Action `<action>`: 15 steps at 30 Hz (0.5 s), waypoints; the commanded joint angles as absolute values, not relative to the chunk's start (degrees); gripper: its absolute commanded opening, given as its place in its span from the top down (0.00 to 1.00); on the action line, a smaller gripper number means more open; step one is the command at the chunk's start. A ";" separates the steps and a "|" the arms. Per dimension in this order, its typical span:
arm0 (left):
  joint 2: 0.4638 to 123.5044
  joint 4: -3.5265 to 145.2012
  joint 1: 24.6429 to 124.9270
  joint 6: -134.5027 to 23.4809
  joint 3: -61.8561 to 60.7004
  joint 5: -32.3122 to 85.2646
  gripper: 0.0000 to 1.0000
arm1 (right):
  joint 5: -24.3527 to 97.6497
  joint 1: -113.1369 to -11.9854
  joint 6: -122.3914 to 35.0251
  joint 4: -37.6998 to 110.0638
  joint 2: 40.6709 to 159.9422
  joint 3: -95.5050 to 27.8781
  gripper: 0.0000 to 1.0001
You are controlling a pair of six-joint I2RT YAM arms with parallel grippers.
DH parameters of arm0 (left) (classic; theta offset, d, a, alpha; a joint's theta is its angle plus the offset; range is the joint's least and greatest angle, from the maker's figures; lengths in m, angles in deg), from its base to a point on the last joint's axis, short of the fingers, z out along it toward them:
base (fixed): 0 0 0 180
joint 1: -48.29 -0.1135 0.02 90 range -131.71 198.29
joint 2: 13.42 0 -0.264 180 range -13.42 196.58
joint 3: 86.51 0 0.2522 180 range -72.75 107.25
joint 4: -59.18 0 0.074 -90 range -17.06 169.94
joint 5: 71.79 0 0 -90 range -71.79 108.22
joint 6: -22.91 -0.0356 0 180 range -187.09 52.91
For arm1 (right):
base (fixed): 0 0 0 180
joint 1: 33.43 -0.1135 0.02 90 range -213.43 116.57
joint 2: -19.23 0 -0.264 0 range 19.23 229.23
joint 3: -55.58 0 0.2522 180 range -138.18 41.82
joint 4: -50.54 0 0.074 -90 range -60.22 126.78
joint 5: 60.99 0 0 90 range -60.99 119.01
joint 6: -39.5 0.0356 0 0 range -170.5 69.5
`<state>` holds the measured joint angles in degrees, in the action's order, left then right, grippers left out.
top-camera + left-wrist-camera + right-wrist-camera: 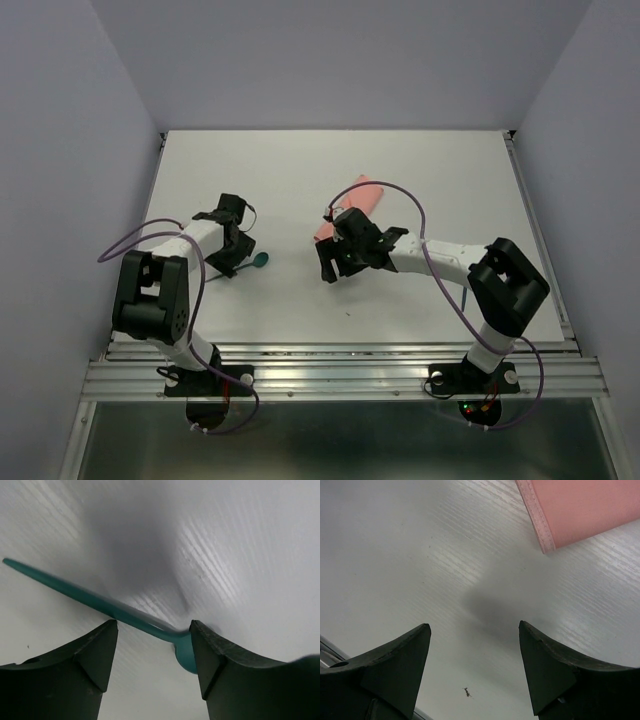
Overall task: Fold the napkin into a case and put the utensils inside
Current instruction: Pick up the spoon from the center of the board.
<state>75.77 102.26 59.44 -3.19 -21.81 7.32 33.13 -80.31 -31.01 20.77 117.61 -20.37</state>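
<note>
1. Your left pincer (240,258) is spread wide and pinches nothing. In its wrist view, both fingers (75,665) sit low over the white bench (430,170) with a broad gap between them.
2. The teal spoon (100,602) lies flat on the bench across that gap. Its handle runs away to the upper left of the wrist view. Its round bowl sits just beside the right-hand finger and is partly hidden behind it, so you cannot tell whether the two touch.
3. From above, the spoon's bowl (262,261) shows just to the right of the left pincer, on the left half of the bench. The thin handle angles back toward the near-left side.
4. Your right pincer (335,265) is also spread and empty. Its wrist view shows only bare bench between the two dark fingers (390,665).
5. The case (360,195) is a narrow folded pink strip lying diagonally near the middle of the bench. In the top view its nearer end is covered by the right arm's wrist.
6. In the right wrist view, a stitched corner of the case (590,510) fills the upper right, clear of both fingers.
7. The spoon lies outside the case, and the two are well apart.
</note>
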 commanded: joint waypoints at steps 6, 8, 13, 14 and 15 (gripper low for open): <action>82.90 97.38 59.45 -16.98 -13.78 3.18 0.39 | 33.67 -80.28 -30.90 21.84 116.78 -20.93 0.23; 83.34 95.71 60.32 -21.18 -13.34 3.97 0.41 | 33.58 -80.28 -30.90 21.84 116.87 -20.93 0.23; 88.08 96.75 64.10 -31.56 -6.15 3.37 0.43 | 31.56 -80.28 -29.85 21.75 116.35 -20.41 0.23; 88.96 97.28 65.06 -34.54 -4.82 2.93 0.43 | 29.38 -80.28 -29.41 21.92 115.47 -20.23 0.23; 90.54 97.98 67.07 -36.14 -2.55 2.66 0.42 | 27.36 -80.28 -28.19 22.10 114.77 -19.62 0.23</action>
<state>88.09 96.58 62.98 -25.44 -8.98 4.46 32.80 -80.31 -30.55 20.72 117.61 -20.31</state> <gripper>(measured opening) 0.571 0.766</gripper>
